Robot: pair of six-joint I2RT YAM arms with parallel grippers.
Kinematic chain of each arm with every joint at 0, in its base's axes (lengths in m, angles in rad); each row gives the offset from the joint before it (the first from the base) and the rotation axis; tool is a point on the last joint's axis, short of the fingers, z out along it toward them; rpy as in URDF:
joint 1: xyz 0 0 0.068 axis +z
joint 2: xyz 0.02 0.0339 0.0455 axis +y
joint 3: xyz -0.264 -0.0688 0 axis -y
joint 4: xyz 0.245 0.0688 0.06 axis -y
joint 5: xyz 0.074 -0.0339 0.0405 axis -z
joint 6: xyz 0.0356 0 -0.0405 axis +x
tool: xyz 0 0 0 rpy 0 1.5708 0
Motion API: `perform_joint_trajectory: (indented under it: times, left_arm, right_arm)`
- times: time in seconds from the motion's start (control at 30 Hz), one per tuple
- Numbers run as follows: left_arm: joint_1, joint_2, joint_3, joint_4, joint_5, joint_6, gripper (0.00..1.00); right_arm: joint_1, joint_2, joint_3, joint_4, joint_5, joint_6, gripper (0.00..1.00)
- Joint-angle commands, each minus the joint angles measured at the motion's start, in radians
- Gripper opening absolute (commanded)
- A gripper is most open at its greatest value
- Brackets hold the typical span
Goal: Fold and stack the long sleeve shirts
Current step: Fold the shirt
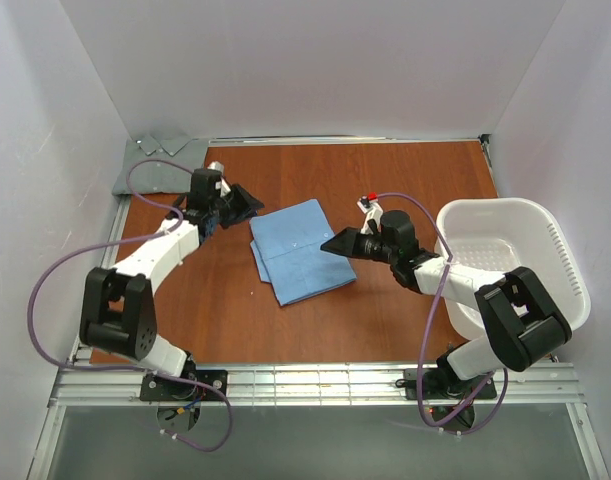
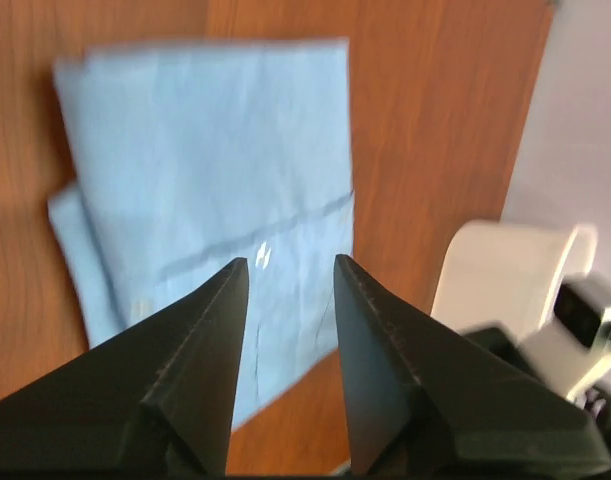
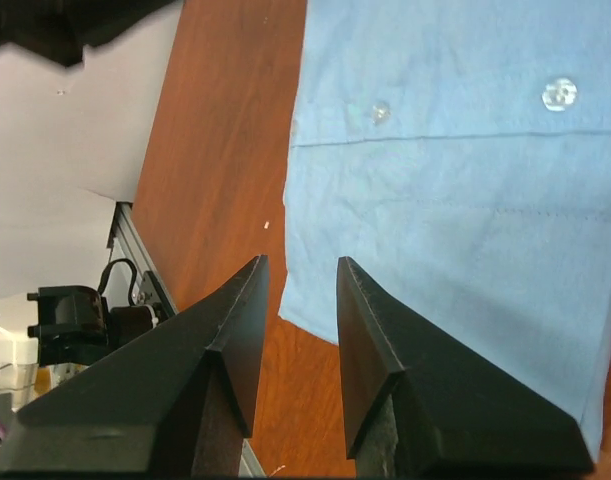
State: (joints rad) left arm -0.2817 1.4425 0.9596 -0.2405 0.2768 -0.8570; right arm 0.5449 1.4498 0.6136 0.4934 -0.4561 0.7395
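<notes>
The light blue shirt (image 1: 300,250) lies folded into a rectangle on the wooden table's middle; it also shows in the left wrist view (image 2: 215,170) and the right wrist view (image 3: 455,180), buttons visible. The grey-green shirt (image 1: 160,165) lies folded at the far left corner, partly off the wood. My left gripper (image 1: 247,205) is open and empty, just left of the blue shirt's far corner. My right gripper (image 1: 337,243) is open and empty at the blue shirt's right edge. In both wrist views the jaws stand apart with nothing between them.
A white plastic laundry basket (image 1: 560,260) stands at the right side of the table, partly under the right arm. White walls enclose the table on three sides. A metal rail (image 1: 315,380) runs along the near edge.
</notes>
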Motion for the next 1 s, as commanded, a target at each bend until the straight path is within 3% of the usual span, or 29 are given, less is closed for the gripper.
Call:
perform_joint_trajectory:
  times: [0.0,0.13,0.3,0.6,0.8,0.97]
  left_arm:
    - [0.050,0.155,0.105,-0.003,0.013,0.067,0.30]
    - [0.062,0.332,0.237,0.007,0.039,0.079,0.22]
    - [0.073,0.464,0.265,0.056,0.010,0.093,0.18]
    - [0.134,0.492,0.197,0.086,-0.004,0.121,0.20]
    - [0.127,0.291,0.174,0.047,-0.020,0.162,0.40]
    - [0.047,0.057,0.096,-0.022,-0.122,0.168,0.76]
  right_arm:
    - [0.015,-0.008,0.029,-0.041,-0.027,-0.051,0.26]
    - [0.018,-0.002,0.008,-0.049,-0.033,-0.063,0.26]
    - [0.020,-0.002,-0.021,-0.058,-0.035,-0.075,0.26]
    - [0.021,-0.006,-0.020,-0.121,0.011,-0.143,0.27]
    - [0.020,-0.081,0.092,-0.384,0.175,-0.340,0.28]
    - [0.017,-0.051,0.187,-0.571,0.330,-0.442,0.30]
